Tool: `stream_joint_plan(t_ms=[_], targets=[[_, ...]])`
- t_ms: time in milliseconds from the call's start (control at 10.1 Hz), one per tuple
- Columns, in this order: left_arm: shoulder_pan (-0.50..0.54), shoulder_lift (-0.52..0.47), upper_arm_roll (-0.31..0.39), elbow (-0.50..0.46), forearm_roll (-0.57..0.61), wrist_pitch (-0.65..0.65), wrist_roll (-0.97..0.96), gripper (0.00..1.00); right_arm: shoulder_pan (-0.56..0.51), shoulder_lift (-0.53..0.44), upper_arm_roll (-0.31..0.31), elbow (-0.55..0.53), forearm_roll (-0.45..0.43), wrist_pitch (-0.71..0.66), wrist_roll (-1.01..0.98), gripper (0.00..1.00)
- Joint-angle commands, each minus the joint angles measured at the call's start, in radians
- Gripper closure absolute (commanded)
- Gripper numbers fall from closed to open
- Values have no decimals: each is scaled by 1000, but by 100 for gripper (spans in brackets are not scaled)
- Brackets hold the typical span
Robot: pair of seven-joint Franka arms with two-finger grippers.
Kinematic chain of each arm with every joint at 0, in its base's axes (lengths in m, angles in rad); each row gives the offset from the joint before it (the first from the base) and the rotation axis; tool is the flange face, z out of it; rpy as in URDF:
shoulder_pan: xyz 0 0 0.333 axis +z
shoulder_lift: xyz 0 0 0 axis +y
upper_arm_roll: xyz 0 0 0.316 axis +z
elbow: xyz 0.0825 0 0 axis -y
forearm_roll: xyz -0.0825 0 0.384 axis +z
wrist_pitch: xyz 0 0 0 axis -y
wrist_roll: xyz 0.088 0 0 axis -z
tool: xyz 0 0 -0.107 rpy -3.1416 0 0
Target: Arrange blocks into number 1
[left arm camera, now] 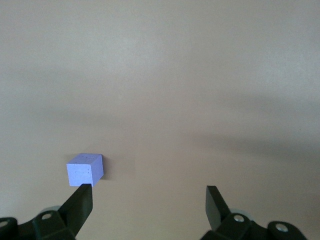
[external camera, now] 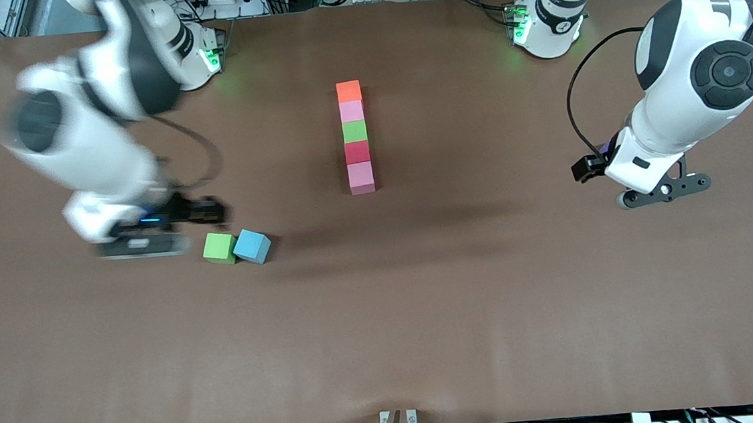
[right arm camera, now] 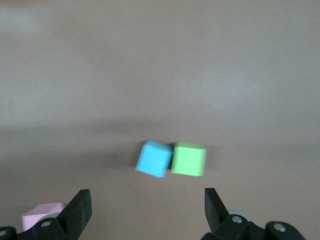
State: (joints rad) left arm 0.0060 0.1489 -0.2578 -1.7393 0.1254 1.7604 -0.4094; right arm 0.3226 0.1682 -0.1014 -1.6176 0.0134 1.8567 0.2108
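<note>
Column of blocks: 5 cubes are set in 1 straight line at upper centre of the front view, each touching the next. Order from the robots' bases toward the front camera: orange block (external camera: 348, 90), pink block (external camera: 351, 110), green block (external camera: 355, 131), red block (external camera: 357, 151), second pink block (external camera: 361, 177).

Loose cubes: a second green cube (external camera: 219, 248) and a light blue cube (external camera: 252, 246) are seen side by side, touching, at left of centre in the front view, lower than the column. The blue one is turned askew.

Right gripper (external camera: 205, 211): blurred in the front view, placed just above the loose green cube; fingers spread apart, nothing between them (right arm camera: 145, 210).

Left gripper (external camera: 664, 192): held at the right edge of the front view, well apart from the column; fingers spread wide, nothing held (left arm camera: 150, 207).

Purple cube (left arm camera: 85, 169): noted on the table just beside 1 left fingertip in the left wrist view.

Table (external camera: 491, 296): brown surface.
</note>
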Motion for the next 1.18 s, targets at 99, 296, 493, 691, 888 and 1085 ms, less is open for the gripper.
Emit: stream_joint_plan(t_ms=[99,296,493,691,888,1085], targets=[[8,-75,-27,-43,-41,-6,-25,0,-182,-96,20,87,-72,-134,-253,0],[11,-123,-28,-66,-81,-6,-26,0,-246,-99,14,116,-66,-177,-335,0],[14,-152,-24,-60,-81,-9,-9,0,-270,-101,14,116,-55,-179,-334,0],[11,-169,0,-25,-84,-15,44,0,-289,-102,14,116,-26,-188,-330,0],[-15,-163,15,32,-76,-21,90,0,-286,-101,19,116,-26,-189,-199,0],[-29,-158,61,110,-82,-89,147,0,-281,-101,20,116,-26,-188,-180,0]])
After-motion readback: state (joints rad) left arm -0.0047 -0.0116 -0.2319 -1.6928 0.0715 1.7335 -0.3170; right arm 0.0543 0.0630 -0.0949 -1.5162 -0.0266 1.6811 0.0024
